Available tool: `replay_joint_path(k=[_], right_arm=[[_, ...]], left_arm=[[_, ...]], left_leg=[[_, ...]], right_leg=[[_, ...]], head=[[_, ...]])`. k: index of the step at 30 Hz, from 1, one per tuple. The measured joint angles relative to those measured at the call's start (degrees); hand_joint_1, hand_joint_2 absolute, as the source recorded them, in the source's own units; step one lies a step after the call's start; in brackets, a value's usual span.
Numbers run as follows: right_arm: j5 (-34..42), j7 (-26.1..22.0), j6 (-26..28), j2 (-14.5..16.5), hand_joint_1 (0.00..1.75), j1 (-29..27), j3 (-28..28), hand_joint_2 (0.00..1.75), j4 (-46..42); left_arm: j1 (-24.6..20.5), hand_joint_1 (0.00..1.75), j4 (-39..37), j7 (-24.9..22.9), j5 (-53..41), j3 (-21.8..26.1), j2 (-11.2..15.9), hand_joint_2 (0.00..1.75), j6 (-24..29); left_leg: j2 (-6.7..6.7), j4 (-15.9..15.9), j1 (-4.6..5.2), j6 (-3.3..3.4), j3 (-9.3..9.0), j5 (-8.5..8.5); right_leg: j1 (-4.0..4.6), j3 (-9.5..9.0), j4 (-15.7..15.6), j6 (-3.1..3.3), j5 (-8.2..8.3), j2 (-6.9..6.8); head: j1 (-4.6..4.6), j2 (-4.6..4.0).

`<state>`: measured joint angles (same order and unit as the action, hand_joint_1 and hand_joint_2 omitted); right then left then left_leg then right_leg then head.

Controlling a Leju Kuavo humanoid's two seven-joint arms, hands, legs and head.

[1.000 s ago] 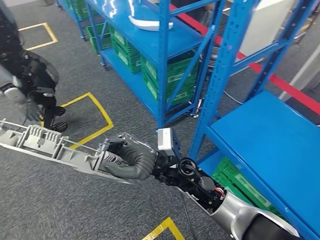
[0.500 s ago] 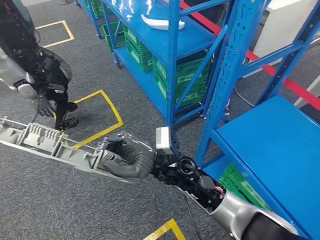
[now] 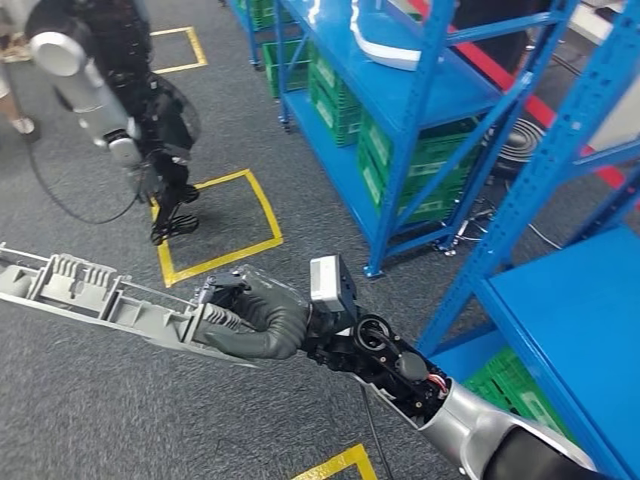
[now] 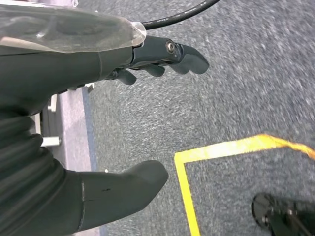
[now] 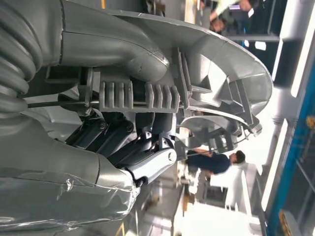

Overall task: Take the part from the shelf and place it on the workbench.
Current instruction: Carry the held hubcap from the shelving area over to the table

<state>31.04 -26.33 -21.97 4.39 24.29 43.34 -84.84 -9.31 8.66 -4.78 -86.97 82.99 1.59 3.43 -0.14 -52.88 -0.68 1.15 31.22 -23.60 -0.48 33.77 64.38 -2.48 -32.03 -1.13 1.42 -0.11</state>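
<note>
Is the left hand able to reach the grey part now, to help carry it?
Probably yes: the left hand is open and holds nothing, over bare carpet. The right hand grips the part at one end, so the rest is free.

Grey carpet floor [image 3: 90, 400] filled the lower left, marked with yellow tape squares [image 3: 219, 220]; blue shelving [image 3: 423, 90] stood at upper right, green crates [image 3: 423, 170] on its lower tier, a white curved piece [image 3: 385, 45] lying above.
</note>
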Motion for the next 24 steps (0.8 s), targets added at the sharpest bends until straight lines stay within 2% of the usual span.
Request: replay_joint_path(k=[1,2,3,4,5,7,8,9,11,12,13,15,16,17,18,19,20,21,22,23,24], right_arm=[[0.0,0.0,0.0,0.0,1.75,-0.1,0.0,1.75,0.0],[0.0,0.0,0.0,0.0,1.75,-0.1,0.0,1.75,0.0],[0.0,0.0,0.0,0.0,1.75,-0.2,0.0,1.75,0.0],[0.0,0.0,0.0,0.0,1.75,-0.2,0.0,1.75,0.0],[0.0,0.0,0.0,0.0,1.75,-0.2,0.0,1.75,0.0],[0.0,0.0,0.0,0.0,1.75,-0.2,0.0,1.75,0.0],[0.0,0.0,0.0,0.0,1.75,-0.1,0.0,1.75,0.0],[-0.1,0.0,0.0,0.0,1.75,-0.1,0.0,1.75,0.0],[-0.1,0.0,0.0,0.0,1.75,0.0,0.0,1.75,0.0],[-0.1,0.1,0.0,0.0,1.75,0.0,0.1,1.75,0.0],[-0.2,0.1,0.0,0.1,1.75,0.1,0.1,1.75,0.0],[-0.2,0.1,0.0,0.1,1.75,0.0,0.1,1.75,-0.1],[-0.2,0.1,0.0,0.1,1.75,0.0,0.1,1.75,-0.1],[-0.3,0.1,0.0,0.1,1.75,0.0,0.1,1.75,-0.1],[-0.4,0.1,0.0,0.1,1.75,0.0,0.1,1.75,-0.1],[-0.4,0.1,0.0,0.1,1.75,0.0,0.1,1.75,-0.1],[-0.5,0.1,0.0,0.1,1.75,0.0,0.1,1.75,-0.1],[-0.5,0.1,0.1,0.1,1.75,0.0,0.1,1.75,-0.1],[-0.6,0.1,0.1,0.1,1.75,0.0,0.1,1.75,-0.1],[-0.6,0.1,0.1,0.1,1.75,0.0,0.1,1.75,-0.1],[-0.7,0.1,0.1,0.1,1.75,0.0,0.1,1.75,-0.1]], left_arm=[[0.0,0.00,0.0,0.0,0.0,0.0,0.0,1.75,0.0],[0.0,0.00,0.0,0.0,0.0,0.0,0.0,1.75,0.0],[0.1,0.00,0.0,0.0,0.0,0.0,0.0,1.75,0.0],[0.1,0.00,0.0,0.0,0.0,0.0,0.0,1.75,0.0],[0.1,0.00,0.0,0.0,0.0,0.0,0.0,1.75,0.0],[0.1,0.00,0.0,0.0,0.0,0.0,-0.1,1.75,0.0],[0.1,0.00,0.0,0.0,0.0,0.0,-0.2,1.75,0.0],[0.1,0.00,-0.1,0.0,0.0,0.0,-0.3,1.75,0.0],[0.4,0.00,-0.1,0.0,0.0,0.0,-0.2,1.75,0.0],[0.5,0.00,-0.1,-0.1,0.0,0.1,-0.1,1.75,0.0],[0.5,0.00,-0.1,-0.1,0.0,0.1,-0.1,1.75,0.0],[0.4,0.00,-0.2,-0.1,0.0,0.1,-0.1,1.75,0.0],[0.3,0.00,-0.2,-0.1,0.0,0.1,-0.1,1.75,0.0],[0.3,0.00,-0.2,0.0,0.0,0.1,-0.1,1.75,0.0],[0.3,0.00,-0.2,0.0,0.0,0.1,-0.1,1.75,0.0],[0.4,0.00,-0.2,0.0,-0.1,0.1,-0.1,1.75,0.0],[0.4,0.00,-0.2,0.0,-0.1,0.1,0.0,1.75,0.0],[0.4,0.00,-0.2,0.0,-0.1,0.1,0.0,1.75,0.0],[0.3,0.00,-0.2,0.0,-0.1,0.1,0.0,1.75,0.0],[0.2,0.00,-0.2,0.0,-0.1,0.1,0.0,1.75,-0.1],[0.1,0.00,-0.2,0.0,-0.1,0.1,-0.1,1.75,-0.1]], left_leg=[[-0.68,0.0,0.06,0.11,0.03,0.03],[-1.43,0.0,0.14,0.15,0.04,0.03],[-2.21,0.0,0.21,0.16,0.00,0.03],[-3.04,0.0,0.26,0.15,-0.08,0.03],[-3.83,0.0,0.28,0.14,-0.19,0.02],[-5.26,-0.1,0.31,-0.05,-0.23,0.00],[-5.83,-0.2,0.28,-0.26,-0.12,0.01],[-6.39,-0.1,0.20,-0.58,0.01,0.05],[-7.34,0.0,0.05,-1.29,0.25,0.20],[-6.86,-0.3,0.08,-1.58,0.52,-0.11],[-5.65,-1.8,0.16,-1.79,1.30,-1.09],[-2.27,-8.6,0.22,-2.25,4.56,-4.86],[-1.24,-12.9,0.13,-2.53,6.65,-6.86],[-0.75,-16.2,-0.02,-2.80,8.28,-8.04],[-0.50,-17.5,-0.20,-3.06,8.95,-8.16],[-0.23,-16.1,-0.43,-3.28,8.27,-7.13],[0.38,-12.5,-0.64,-3.49,6.33,-5.32],[1.78,-7.8,-0.80,-3.65,3.74,-3.45],[3.05,-3.9,-0.82,-3.63,1.56,-1.97],[3.95,-1.3,-0.78,-3.39,0.15,-1.11],[4.32,-0.3,-0.70,-3.00,-0.30,-0.84]], right_leg=[[-0.02,2.19,4.4,-0.05,-1.73,0.62],[-0.01,3.78,7.4,-0.02,-2.46,0.88],[-0.01,4.33,8.1,0.10,-1.99,0.99],[0.01,3.63,6.1,0.33,-0.33,1.18],[0.05,1.89,2.0,0.66,2.08,1.84],[0.15,-2.02,-7.0,1.36,6.14,4.38],[0.23,-3.17,-9.6,1.56,7.07,5.24],[0.33,-3.66,-10.8,1.73,7.27,5.51],[0.30,-3.95,-11.3,2.05,7.50,4.23],[0.17,-4.13,-11.8,2.28,7.73,3.60],[0.02,-4.26,-12.2,2.51,8.00,2.91],[-0.03,-4.37,-12.6,2.78,8.22,1.46],[0.01,-4.31,-12.6,2.86,8.18,0.68],[0.03,-4.26,-12.6,2.86,8.14,-0.09],[0.03,-4.20,-12.6,2.83,8.08,-0.85],[0.00,-4.17,-12.6,2.74,8.02,-1.55],[-0.04,-4.19,-12.5,2.57,7.93,-2.23],[0.00,-4.26,-12.3,2.28,7.78,-2.83],[0.11,-4.34,-12.1,1.91,7.52,-3.38],[0.24,-4.43,-11.9,1.53,7.25,-3.87],[0.39,-4.52,-11.7,1.16,7.01,-4.35]], head=[[0.30,0.00],[0.51,0.00],[0.65,0.00],[0.76,0.00],[0.86,0.00],[0.97,0.00],[0.97,0.00],[0.94,0.00],[0.91,0.00],[0.81,0.00],[0.52,0.00],[-0.21,0.00],[-0.54,0.00],[-0.70,0.00],[-0.81,0.00],[-0.89,0.00],[-0.93,0.00],[-0.98,0.00],[-1.04,0.00],[-0.97,0.00],[-0.85,0.00]])
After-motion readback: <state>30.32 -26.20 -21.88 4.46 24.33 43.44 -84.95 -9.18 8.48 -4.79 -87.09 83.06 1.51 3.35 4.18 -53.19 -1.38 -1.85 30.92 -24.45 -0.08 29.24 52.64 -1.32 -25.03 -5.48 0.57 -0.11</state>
